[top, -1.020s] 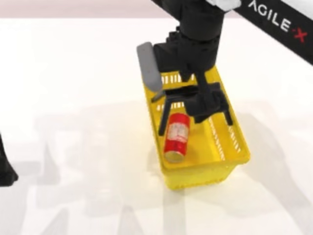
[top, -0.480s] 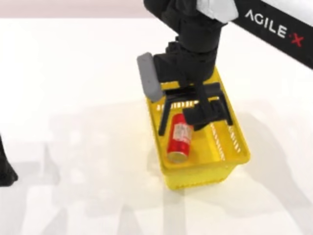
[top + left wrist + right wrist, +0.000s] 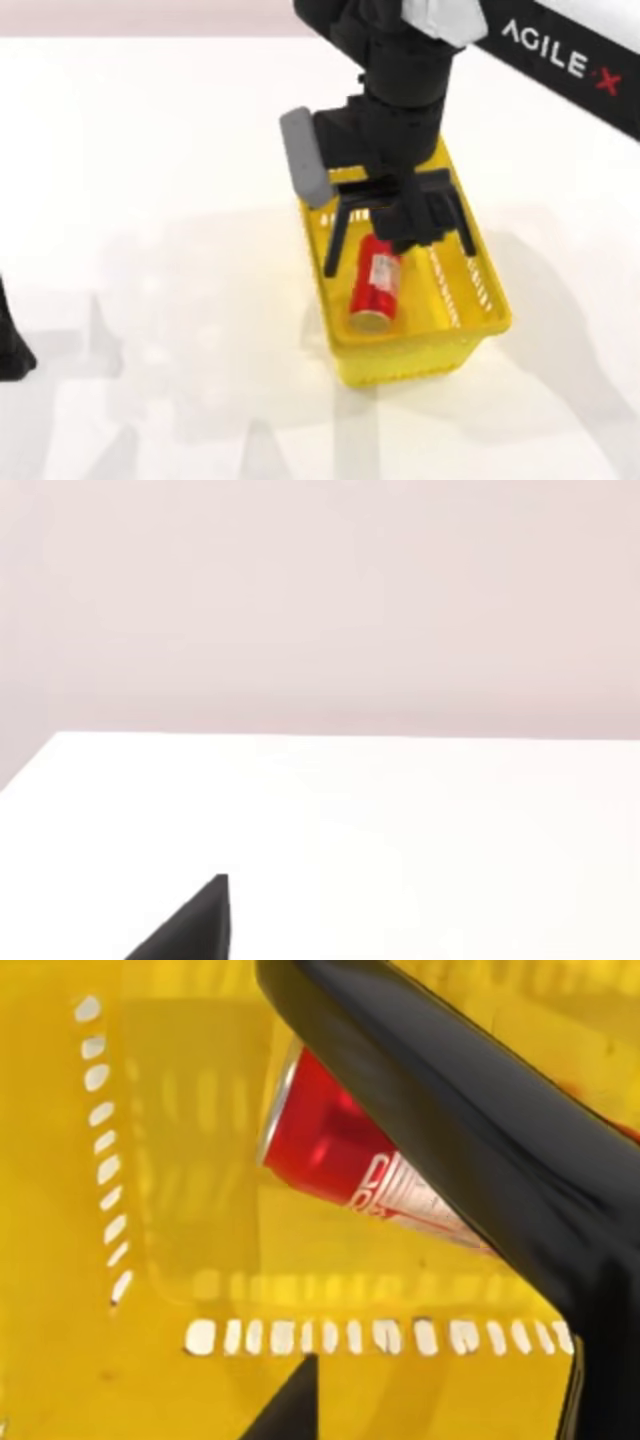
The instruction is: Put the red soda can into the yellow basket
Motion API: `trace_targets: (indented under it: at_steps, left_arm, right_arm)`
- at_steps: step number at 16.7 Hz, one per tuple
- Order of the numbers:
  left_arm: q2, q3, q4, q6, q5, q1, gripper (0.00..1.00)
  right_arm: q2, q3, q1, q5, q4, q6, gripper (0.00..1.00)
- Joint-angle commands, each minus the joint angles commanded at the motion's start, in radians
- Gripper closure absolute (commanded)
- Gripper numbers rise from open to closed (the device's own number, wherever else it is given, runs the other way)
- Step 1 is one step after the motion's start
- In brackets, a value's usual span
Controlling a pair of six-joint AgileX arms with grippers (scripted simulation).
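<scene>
Soda can first: the red soda can [image 3: 376,288] lies tilted inside the yellow basket [image 3: 490,300], its silver end pointing toward the near wall and its other end up under the right gripper [image 3: 400,235]. In the top view it sits within the rim, toward the basket's left side. The right wrist view shows it over the yellow floor [image 3: 180,1160], red body and pale label [image 3: 400,1195] visible, with a dark finger [image 3: 480,1150] crossing in front of it and a second dark tip [image 3: 290,1405] showing well apart from the first at the frame's edge.

From these pictures I cannot tell for certain whether the pincer has the can or has let it go: the fingers look spread, one lies along the can, and contact on the other side is not visible. I also cannot tell whether the can rests on the basket floor or hangs just above it.

As a judgement, the main part of the task looks all but done, since the can is inside the basket walls. What seems left is a clean release, if it has not happened, and lifting the right arm up between the black folding handles [image 3: 335,235] without catching them or dragging the can out.

Outward from the basket, a grey flat part of the right arm shows just beside its far left corner above the white table [image 3: 150,200]. The left arm [image 3: 12,350] is parked at the table's left edge; its wrist view shows only bare table and a dark tip [image 3: 195,925].
</scene>
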Motion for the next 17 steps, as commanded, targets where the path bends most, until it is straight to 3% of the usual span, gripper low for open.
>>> trace_targets:
  at_steps: [7,17]
  left_arm:
    - [0.000,0.000,0.000,0.000,0.000,0.000,0.00]
    - [0.000,0.000,0.000,0.000,0.000,0.000,0.00]
  right_arm:
    - [0.000,0.000,0.000,0.000,0.000,0.000,0.98]
    - [0.000,0.000,0.000,0.000,0.000,0.000,1.00]
